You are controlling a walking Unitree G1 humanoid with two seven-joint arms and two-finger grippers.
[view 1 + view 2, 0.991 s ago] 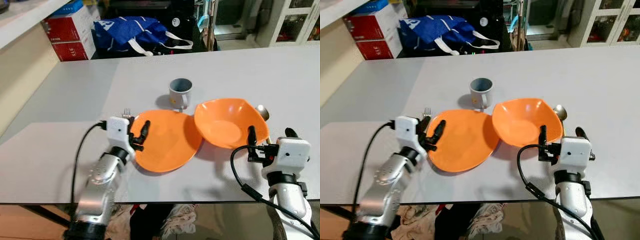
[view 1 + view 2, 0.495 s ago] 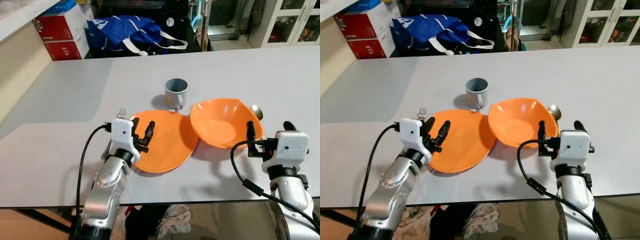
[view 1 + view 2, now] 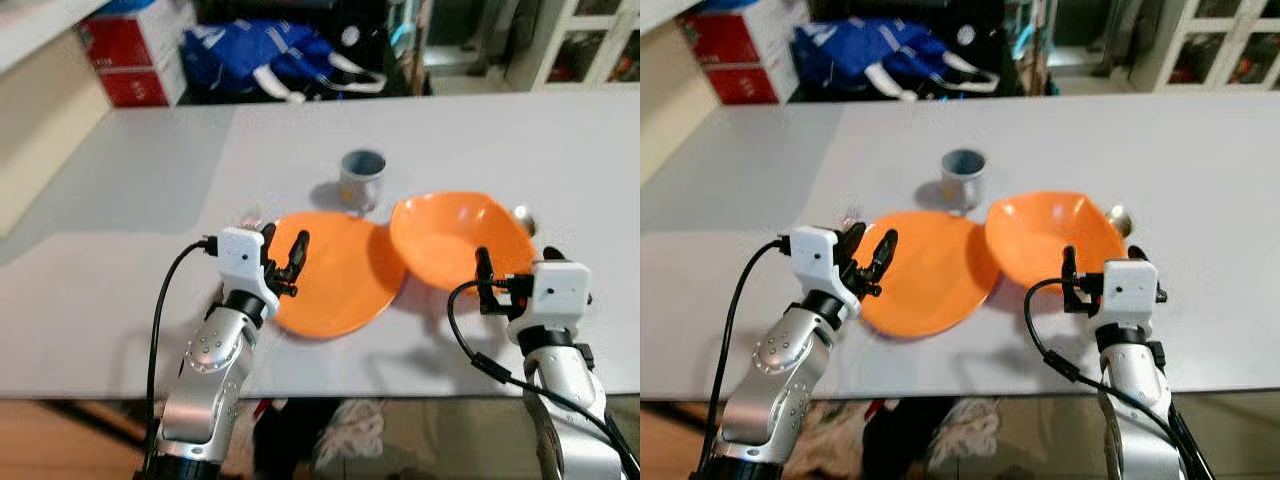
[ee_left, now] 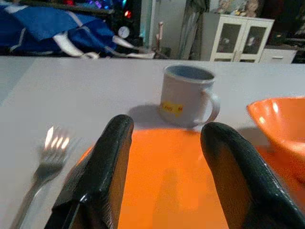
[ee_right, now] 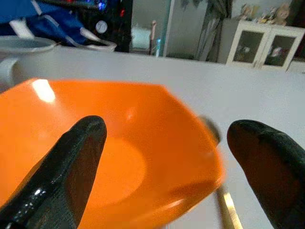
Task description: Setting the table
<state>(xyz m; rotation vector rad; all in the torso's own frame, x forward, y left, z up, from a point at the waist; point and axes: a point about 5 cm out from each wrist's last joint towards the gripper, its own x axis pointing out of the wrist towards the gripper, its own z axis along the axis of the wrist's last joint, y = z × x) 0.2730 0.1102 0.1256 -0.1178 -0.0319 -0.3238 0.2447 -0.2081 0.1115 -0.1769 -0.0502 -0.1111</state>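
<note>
An orange plate (image 3: 335, 275) lies on the grey table (image 3: 130, 270), with an orange bowl (image 3: 455, 245) touching its right side and a grey mug (image 3: 362, 178) just behind them. A fork (image 4: 45, 162) lies left of the plate, and a spoon (image 3: 522, 214) peeks out right of the bowl. My left gripper (image 3: 285, 250) stands open over the plate's left edge, holding nothing. My right gripper (image 3: 515, 268) is open at the bowl's near right rim, one finger (image 5: 62, 176) before the bowl (image 5: 119, 157) and the other beyond the spoon (image 5: 221, 195).
A blue bag (image 3: 265, 55) and red boxes (image 3: 125, 70) sit at about table height beyond the table's far edge, and a white cabinet (image 3: 590, 40) stands at the back right. The table's front edge (image 3: 380, 395) runs just under both wrists.
The whole view has shifted slightly. My right gripper has edged left, closer to the bowl's rim. My left gripper stays open over the plate's left edge.
</note>
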